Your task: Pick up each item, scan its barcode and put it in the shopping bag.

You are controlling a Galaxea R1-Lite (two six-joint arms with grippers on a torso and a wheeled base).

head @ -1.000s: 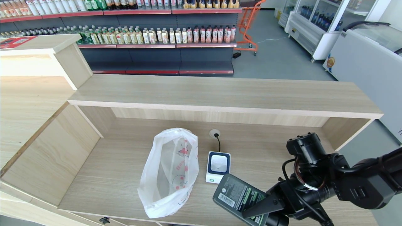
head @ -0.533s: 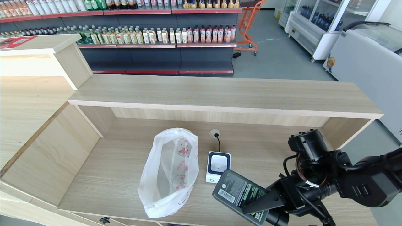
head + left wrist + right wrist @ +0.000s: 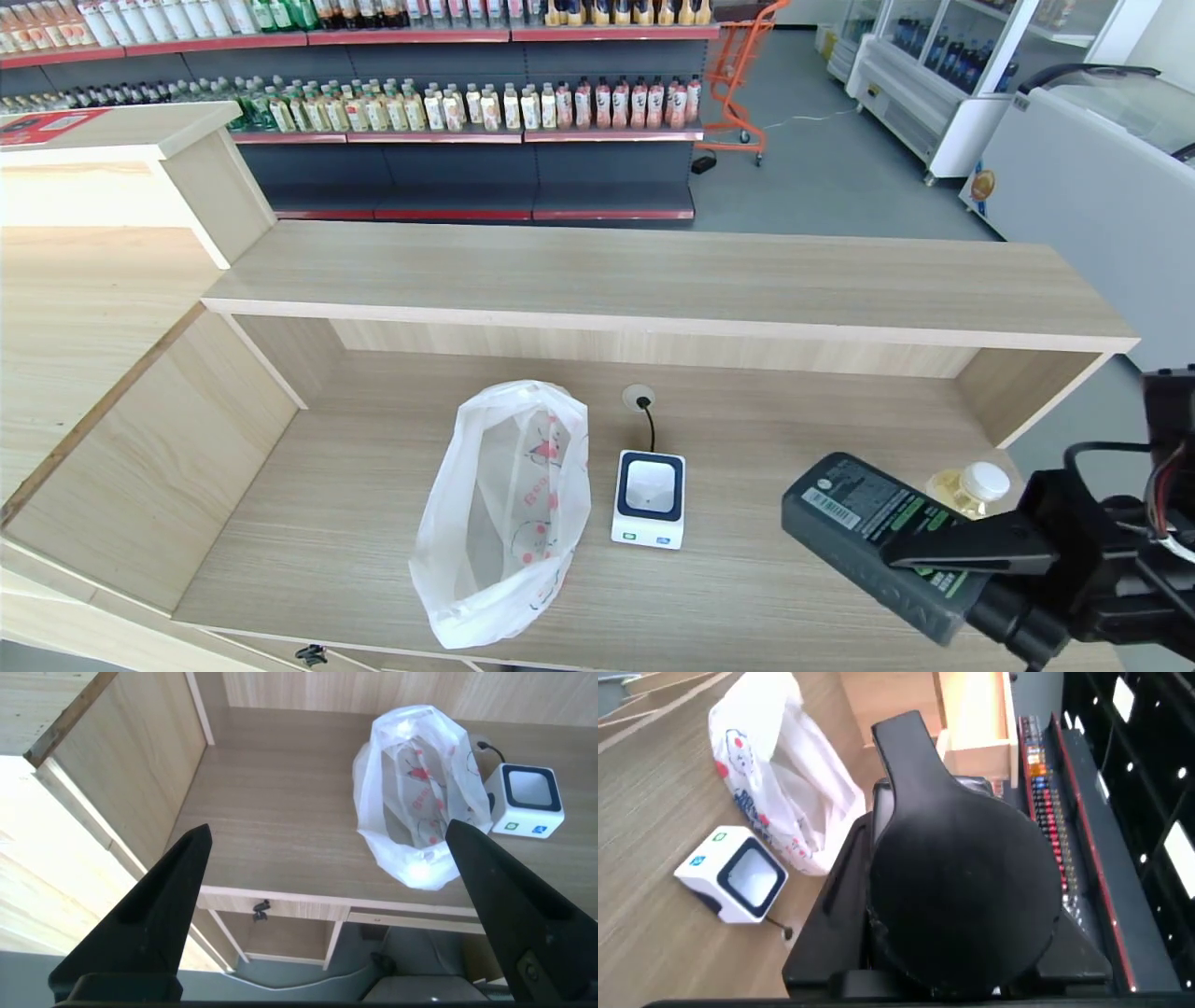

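Head view: a dark grey pack (image 3: 882,537) is clamped in the jaws of the right gripper (image 3: 920,579), well right of the scanner (image 3: 651,497). Its barcode is turned upward, probably for checking before presentation. The jaws of the left gripper (image 3: 327,833) are spread, empty. Just left of the scanner, the shopping bag (image 3: 504,513) is laid open on the table (image 3: 317,523); its contents cannot be told.

Desk (image 3: 355,523) contents: one bag (image 3: 509,504), one scanner (image 3: 650,499), one bottle (image 3: 971,487); above, one pack (image 3: 864,518).
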